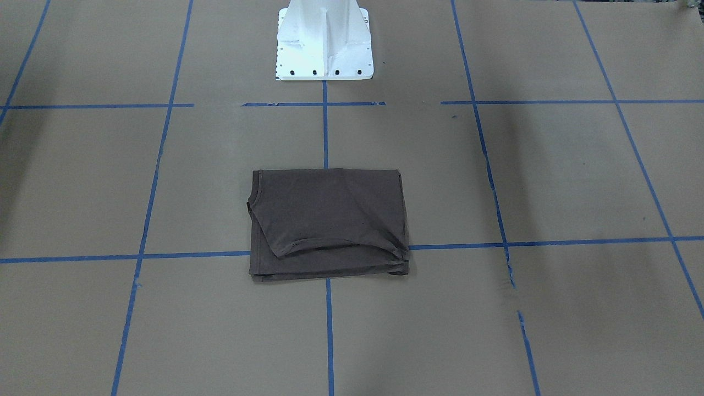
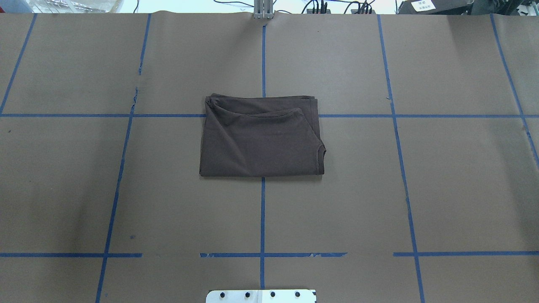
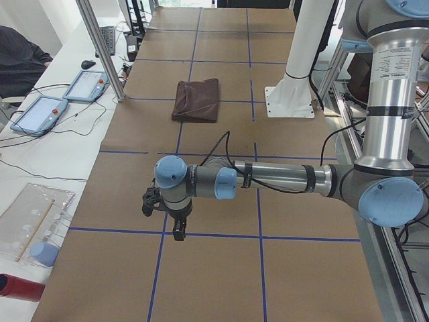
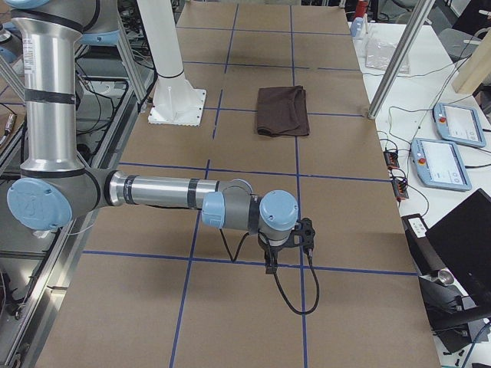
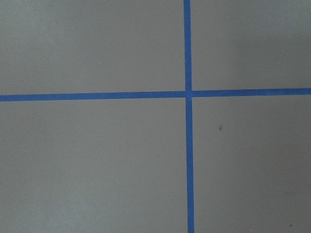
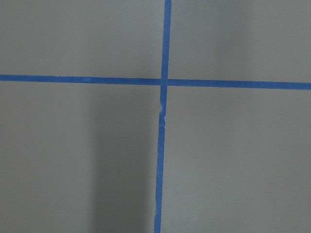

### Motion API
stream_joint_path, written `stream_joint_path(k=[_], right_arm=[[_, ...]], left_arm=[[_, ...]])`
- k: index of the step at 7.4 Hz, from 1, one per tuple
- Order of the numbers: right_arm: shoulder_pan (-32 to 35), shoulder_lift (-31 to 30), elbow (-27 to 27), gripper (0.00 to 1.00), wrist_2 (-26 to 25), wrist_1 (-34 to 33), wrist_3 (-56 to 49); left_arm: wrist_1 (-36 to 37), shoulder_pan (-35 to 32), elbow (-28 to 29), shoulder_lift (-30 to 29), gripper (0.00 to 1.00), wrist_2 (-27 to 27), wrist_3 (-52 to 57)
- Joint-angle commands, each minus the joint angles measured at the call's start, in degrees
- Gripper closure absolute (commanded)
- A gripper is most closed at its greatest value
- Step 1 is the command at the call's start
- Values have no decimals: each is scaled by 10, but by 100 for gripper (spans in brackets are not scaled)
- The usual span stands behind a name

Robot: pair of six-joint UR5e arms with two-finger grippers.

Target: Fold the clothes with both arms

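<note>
One T-shirt: you find it folded into a flat dark brown rectangle on the table, straight out from the white base pedestal on the centre tape line, with bare paper between the two.
Overhead view: you see the T-shirt with a curved hem across its top layer on the side away from the pedestal; no arm shows here.
Front-facing view: it gives you the same fold from across the table, and again no arm or gripper.
Left arm: only the left side view shows it to you, stretched low over the table at the end on the pedestal's left, well apart from the T-shirt.
Left gripper: it points down at the paper, holding nothing you can see; from this view alone you cannot tell how its jaws stand.
Right arm: only the right side view shows it, reaching out low at the end on the pedestal's right, far from the T-shirt.
Right gripper: it hangs just above a tape line; you cannot tell whether the fingers are apart or together.
Wrist views: each shows you only a blue tape cross on brown paper, no cloth and no fingers.
Side benches: you see teach pendants beyond the table's edge.
</note>
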Motion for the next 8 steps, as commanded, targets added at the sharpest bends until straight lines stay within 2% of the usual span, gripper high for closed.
stream_joint_path(k=[1, 8], right_arm=[[0, 0, 0, 0, 0, 0, 0], [2, 0, 1, 0, 4, 4, -3]], left_arm=[[0, 0, -1, -2, 0, 0, 0], [0, 0, -1, -2, 0, -12, 0]])
